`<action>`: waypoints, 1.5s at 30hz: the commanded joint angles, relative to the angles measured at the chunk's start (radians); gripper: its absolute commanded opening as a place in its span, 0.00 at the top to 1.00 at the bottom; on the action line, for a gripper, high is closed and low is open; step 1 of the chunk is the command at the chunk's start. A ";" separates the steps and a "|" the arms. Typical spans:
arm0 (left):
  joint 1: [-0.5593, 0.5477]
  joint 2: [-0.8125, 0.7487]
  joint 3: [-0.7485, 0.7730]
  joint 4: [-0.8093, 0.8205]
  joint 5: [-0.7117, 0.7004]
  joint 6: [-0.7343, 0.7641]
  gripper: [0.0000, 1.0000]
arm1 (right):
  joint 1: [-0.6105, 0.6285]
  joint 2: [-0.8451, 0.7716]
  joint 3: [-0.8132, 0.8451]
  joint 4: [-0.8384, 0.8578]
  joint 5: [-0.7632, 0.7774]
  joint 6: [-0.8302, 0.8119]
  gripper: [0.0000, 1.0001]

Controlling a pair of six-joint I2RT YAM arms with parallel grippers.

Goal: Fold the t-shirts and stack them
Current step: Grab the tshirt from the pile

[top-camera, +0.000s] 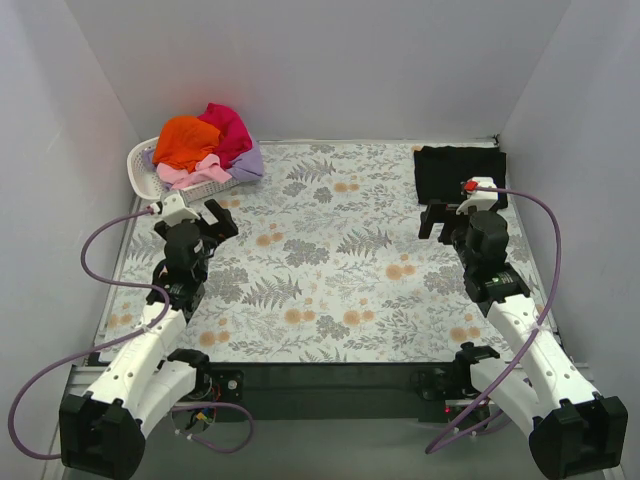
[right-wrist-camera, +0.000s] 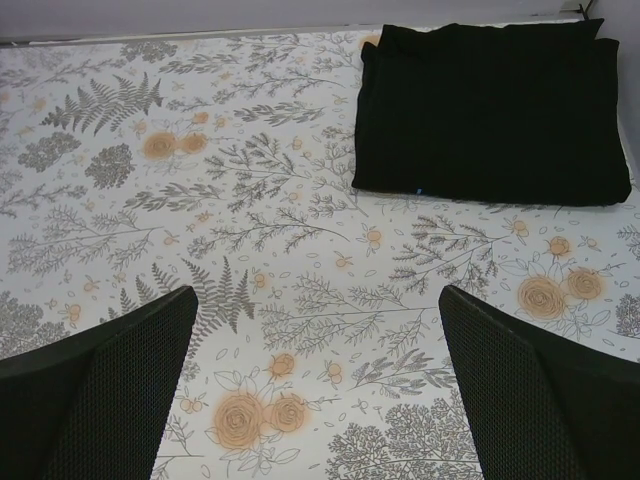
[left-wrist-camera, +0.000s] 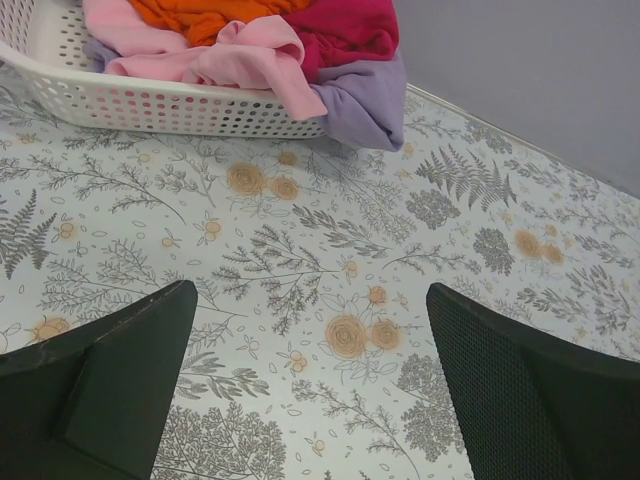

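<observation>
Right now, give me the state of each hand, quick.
Left hand: open, holding nothing, facing the basket.
Right hand: open, holding nothing, facing the black t-shirt.

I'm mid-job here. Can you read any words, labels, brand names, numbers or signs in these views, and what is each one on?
No readable text in any view.
black t-shirt: a tiny blue speck at its near edge, too small to read.
white basket and the t-shirts in it: no lettering visible.
table cloth: floral print only, no words.
</observation>
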 commanded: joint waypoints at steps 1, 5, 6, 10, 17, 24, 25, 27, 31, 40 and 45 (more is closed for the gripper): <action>-0.004 0.012 0.039 -0.018 -0.029 0.021 0.08 | -0.003 -0.020 -0.006 0.049 0.027 0.002 0.02; -0.004 0.009 0.031 -0.009 -0.035 0.028 0.07 | -0.005 -0.028 -0.007 0.051 0.042 0.005 0.01; -0.003 0.014 0.028 -0.002 -0.035 0.031 0.07 | -0.003 -0.029 -0.009 0.049 0.048 0.007 0.02; -0.003 0.074 0.052 -0.015 -0.045 0.030 0.05 | -0.003 -0.034 -0.013 0.053 0.106 0.013 0.01; -0.004 0.141 0.077 -0.038 0.035 0.053 0.05 | -0.003 -0.015 -0.006 0.054 0.096 0.012 0.02; -0.003 0.092 0.088 0.005 -0.020 0.073 0.02 | -0.003 0.008 -0.015 0.077 0.039 0.009 0.02; -0.001 0.121 0.100 0.002 -0.034 0.076 0.02 | -0.003 0.012 -0.013 0.083 0.036 0.009 0.02; 0.011 0.167 0.161 -0.015 -0.061 0.074 0.02 | -0.005 0.026 -0.012 0.088 0.024 0.012 0.02; 0.112 0.308 0.299 -0.014 0.000 0.067 0.02 | -0.003 0.040 -0.009 0.092 -0.004 0.016 0.02; 0.209 0.840 0.791 -0.020 0.047 0.102 0.02 | -0.003 0.025 -0.009 0.097 -0.032 0.016 0.02; 0.207 1.113 1.101 -0.047 0.043 0.134 0.02 | -0.003 0.032 -0.010 0.106 -0.067 0.027 0.02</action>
